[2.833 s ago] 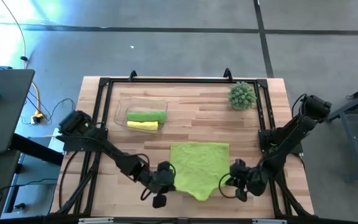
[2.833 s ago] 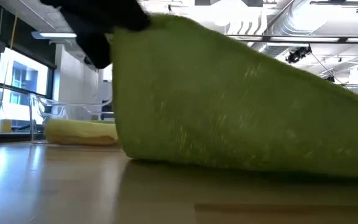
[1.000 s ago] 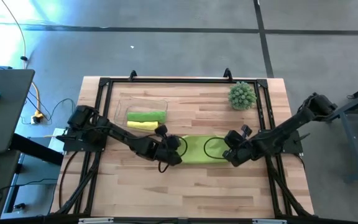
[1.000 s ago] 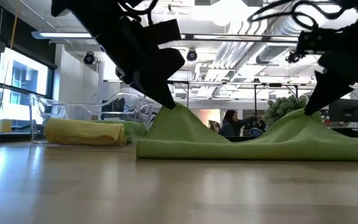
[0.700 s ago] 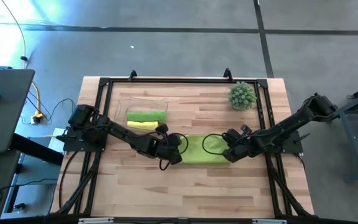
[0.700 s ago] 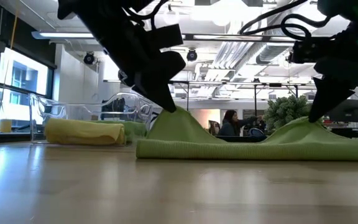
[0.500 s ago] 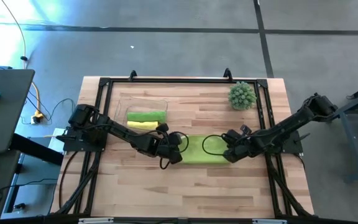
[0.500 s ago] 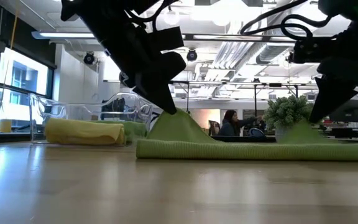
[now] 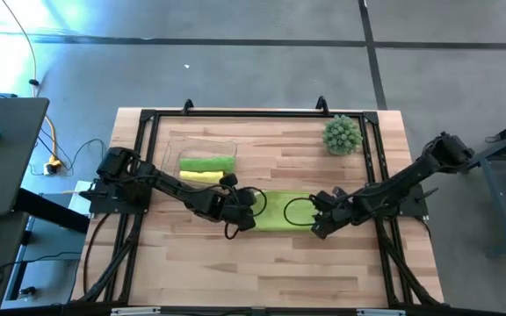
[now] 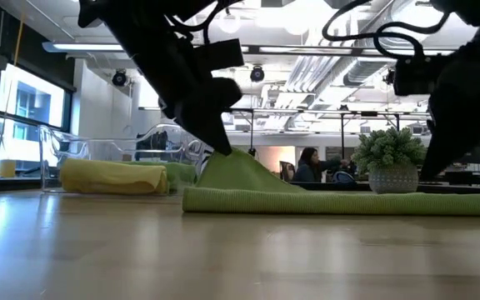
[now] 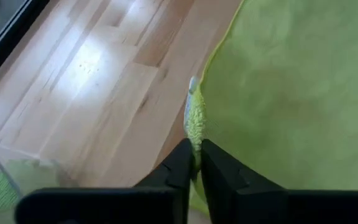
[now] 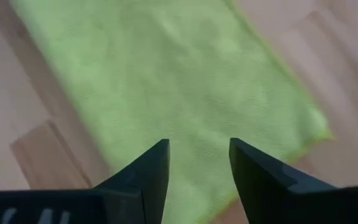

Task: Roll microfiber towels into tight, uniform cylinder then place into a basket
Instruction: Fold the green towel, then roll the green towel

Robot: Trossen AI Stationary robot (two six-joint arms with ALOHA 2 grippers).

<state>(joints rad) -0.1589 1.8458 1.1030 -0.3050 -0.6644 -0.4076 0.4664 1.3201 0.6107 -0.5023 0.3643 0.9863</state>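
Left claw (image 11: pixel 196 163) pinches the folded green towel's (image 9: pixel 281 212) edge; right claw (image 12: pixel 197 163) hangs apart above it.

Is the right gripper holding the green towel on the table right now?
No, the right gripper has its fingers spread apart above the green towel, with no cloth pinched between them.

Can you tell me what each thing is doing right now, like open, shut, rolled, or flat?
Left gripper: shut on the folded towel's edge.
Right gripper: open, above the folded towel.
Folded towel: flat, one end lifted.
Green rolled towel: in the basket.
Yellow rolled towel: in the basket.
Basket: holds two rolls.
Plant: upright.
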